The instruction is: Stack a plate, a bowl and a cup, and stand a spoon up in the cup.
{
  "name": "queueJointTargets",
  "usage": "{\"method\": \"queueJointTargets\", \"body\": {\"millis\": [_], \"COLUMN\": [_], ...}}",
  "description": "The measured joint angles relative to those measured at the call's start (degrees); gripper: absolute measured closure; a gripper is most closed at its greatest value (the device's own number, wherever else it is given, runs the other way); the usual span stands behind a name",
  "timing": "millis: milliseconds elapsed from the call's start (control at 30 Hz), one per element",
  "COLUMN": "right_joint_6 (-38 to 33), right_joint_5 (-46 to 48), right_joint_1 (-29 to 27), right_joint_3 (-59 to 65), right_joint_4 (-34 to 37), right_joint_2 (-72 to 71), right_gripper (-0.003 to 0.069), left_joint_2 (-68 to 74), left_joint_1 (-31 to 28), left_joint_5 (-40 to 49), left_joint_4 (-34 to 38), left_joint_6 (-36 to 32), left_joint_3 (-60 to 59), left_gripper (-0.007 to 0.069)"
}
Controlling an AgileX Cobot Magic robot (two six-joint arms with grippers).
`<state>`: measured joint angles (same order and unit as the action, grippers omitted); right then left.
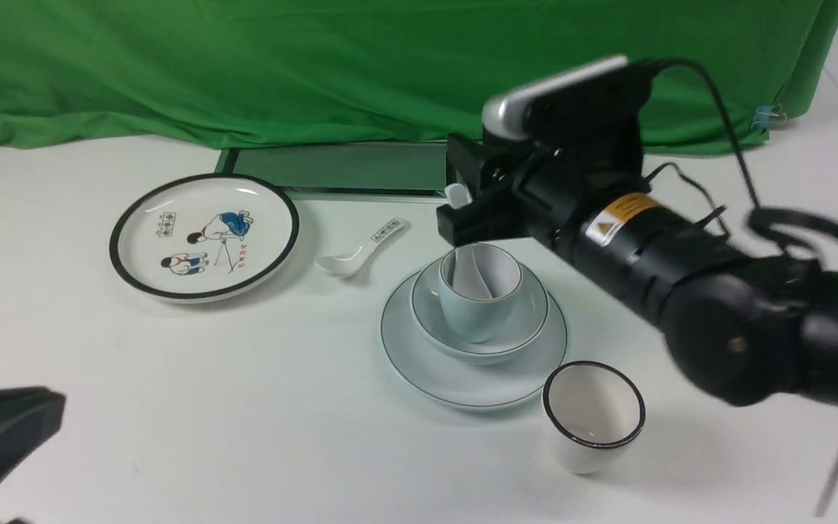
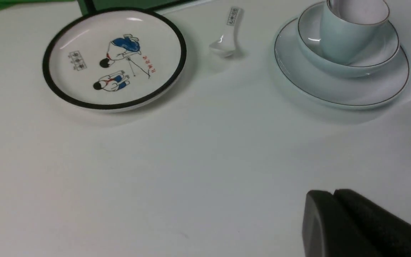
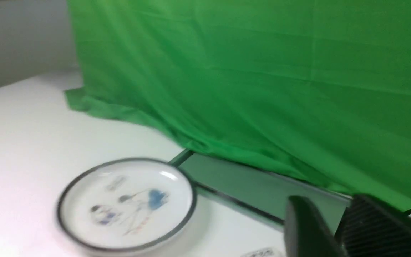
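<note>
Look left of the jaws of the right gripper (image 1: pixel 455 191): you have a black-rimmed plate with cartoon figures (image 1: pixel 204 236) lying flat, well apart from them. Between that plate and the jaws, nearer the jaws, you see a white spoon with dark marks on its handle (image 1: pixel 361 251) lying on the white table (image 1: pixel 244 407). Just beyond the jaws a flat dark green panel (image 1: pixel 346 169) lies at the foot of the green cloth (image 1: pixel 317 65). On the robot's side of the jaws and to their right, a white cup with a bold black rim (image 1: pixel 593 415) stands upright.
</note>
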<state>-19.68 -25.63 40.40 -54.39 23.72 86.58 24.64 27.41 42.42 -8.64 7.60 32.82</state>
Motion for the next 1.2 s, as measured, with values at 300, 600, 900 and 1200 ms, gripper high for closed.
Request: {"method": "queueJointTargets", "body": {"millis": [300, 600, 900, 1200], "right_joint_6": [-3.4, -4.4, -4.4, -4.2], "right_joint_5": [24.2, 26.6, 27.4, 28.1], "right_joint_1": [0.0, 0.0, 0.0, 0.0], "right_joint_3": [3.6, 15.2, 17.4, 17.6], "right_joint_4": [0.0, 0.0, 0.0, 0.0], "right_joint_2": [-24.1, -43.6, -49.4, -49.4], "right_gripper": [0.0649, 0.0645, 0.0623, 0.0619], "left_joint_2": [-16.0, -17.9, -17.9, -17.9], "left_joint_1": [0.0, 0.0, 0.0, 0.0], "left_joint_5": [0.6, 0.6, 0.6, 0.6], "left_joint_4": [-1.8, -1.9, -1.9, -1.9], "left_joint_6": [0.0, 0.0, 0.0, 0.0], "left_joint_3": [-2.9, -2.9, -2.9, -2.9], "left_gripper": [0.0656, 0.0656, 0.0656, 0.0656]}}
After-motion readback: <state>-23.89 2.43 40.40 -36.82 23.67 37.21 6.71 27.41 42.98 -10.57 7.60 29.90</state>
